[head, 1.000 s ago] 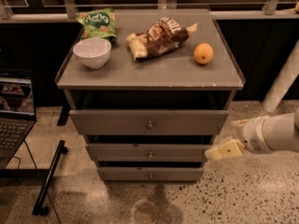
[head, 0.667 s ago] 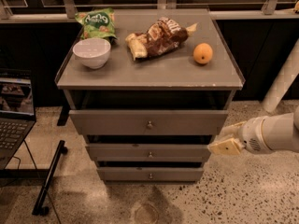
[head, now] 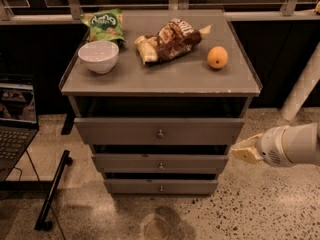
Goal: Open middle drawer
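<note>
The grey cabinet has three drawers. The middle drawer is the second one, with a flat grey front and a small round metal knob at its centre. Its front stands a little behind the top drawer's front and a little ahead of the bottom one's. My gripper is at the right, just off the cabinet's right side, level with the gap between the top and middle drawers. It points left and touches nothing. It holds nothing.
The top drawer and bottom drawer each have a knob. On the cabinet top lie a white bowl, a green chip bag, a brown snack bag and an orange. A laptop stands at the left.
My gripper has hardly moved and is still near the middle drawer's right end. The drawers have not moved.
</note>
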